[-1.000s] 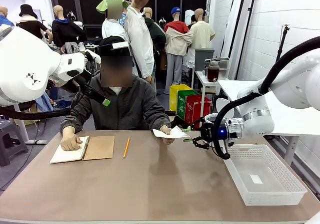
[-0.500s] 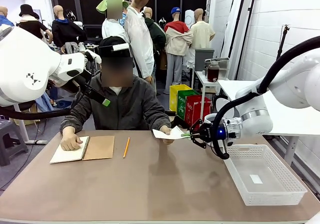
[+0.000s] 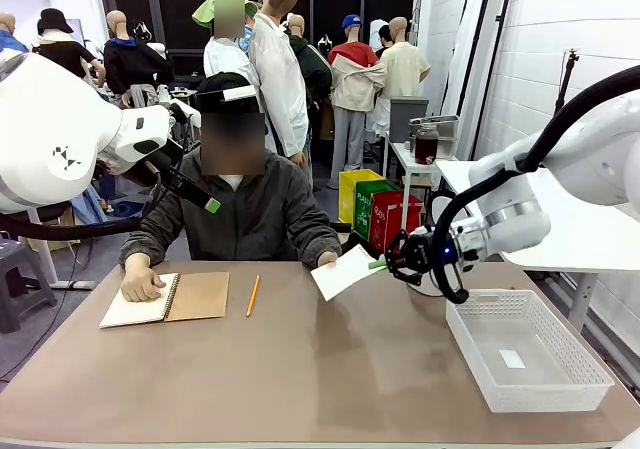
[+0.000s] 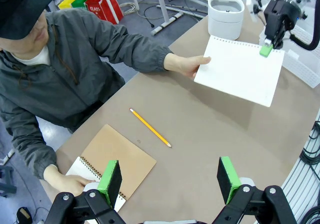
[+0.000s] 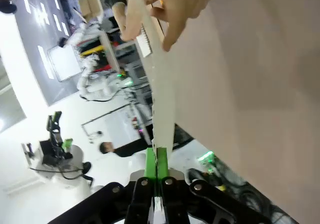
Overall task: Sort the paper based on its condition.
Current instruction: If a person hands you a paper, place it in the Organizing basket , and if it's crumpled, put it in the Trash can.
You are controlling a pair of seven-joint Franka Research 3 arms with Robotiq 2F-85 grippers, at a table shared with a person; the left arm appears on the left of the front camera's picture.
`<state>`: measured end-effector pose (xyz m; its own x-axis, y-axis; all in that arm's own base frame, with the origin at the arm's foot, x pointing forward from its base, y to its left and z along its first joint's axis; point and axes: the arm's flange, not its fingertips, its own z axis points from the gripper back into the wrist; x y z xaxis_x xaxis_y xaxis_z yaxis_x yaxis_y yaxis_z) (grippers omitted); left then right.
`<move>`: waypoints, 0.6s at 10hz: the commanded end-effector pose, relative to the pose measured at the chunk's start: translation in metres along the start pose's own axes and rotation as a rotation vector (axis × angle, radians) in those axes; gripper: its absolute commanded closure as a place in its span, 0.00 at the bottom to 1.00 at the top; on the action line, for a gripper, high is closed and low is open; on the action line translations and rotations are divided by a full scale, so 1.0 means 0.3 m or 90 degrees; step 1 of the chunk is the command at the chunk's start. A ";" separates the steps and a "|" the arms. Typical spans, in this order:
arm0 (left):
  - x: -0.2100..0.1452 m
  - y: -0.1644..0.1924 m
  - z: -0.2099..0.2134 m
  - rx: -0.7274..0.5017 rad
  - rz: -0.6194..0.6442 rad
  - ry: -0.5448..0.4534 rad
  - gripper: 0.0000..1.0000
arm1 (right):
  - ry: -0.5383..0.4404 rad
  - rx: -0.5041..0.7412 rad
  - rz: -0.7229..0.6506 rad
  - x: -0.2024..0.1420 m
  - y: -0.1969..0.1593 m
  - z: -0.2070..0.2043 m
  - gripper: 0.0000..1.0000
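Green-padded right claw tight on paper

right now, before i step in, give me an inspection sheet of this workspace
surface: brown table, no spills seen
job's things: one paper sheet held off the table, looks flat, a person's hand on one edge
clutter: open notebook under the person's other hand, pencil beside it, white basket at the robot's right
grippers: right gripper shut on the sheet's corner, opposite the hand; left gripper open above the table, holding nothing
cables: black cable looping along the right arm, off the table
surroundings: white tub on the table near its far right corner, coloured crates on the floor behind the person
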<state>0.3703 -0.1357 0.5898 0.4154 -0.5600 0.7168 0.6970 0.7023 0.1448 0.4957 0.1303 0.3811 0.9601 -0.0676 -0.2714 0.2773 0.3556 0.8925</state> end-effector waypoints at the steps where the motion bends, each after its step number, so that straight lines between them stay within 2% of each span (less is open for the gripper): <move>1: -0.002 0.000 0.001 0.003 0.009 0.001 0.00 | -0.041 -0.085 0.105 -0.081 0.111 0.115 1.00; 3: -0.002 0.000 0.001 0.003 0.009 0.001 0.00 | -0.055 -0.161 0.187 -0.170 0.184 0.237 1.00; 6: -0.002 0.000 0.001 0.003 0.009 0.001 0.00 | -0.074 -0.247 0.260 -0.312 0.181 0.412 1.00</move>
<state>0.3702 -0.1358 0.5898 0.4151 -0.5604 0.7167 0.6970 0.7022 0.1453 0.4418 0.0512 0.5078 0.9941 0.0338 0.1029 -0.0986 0.6769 0.7294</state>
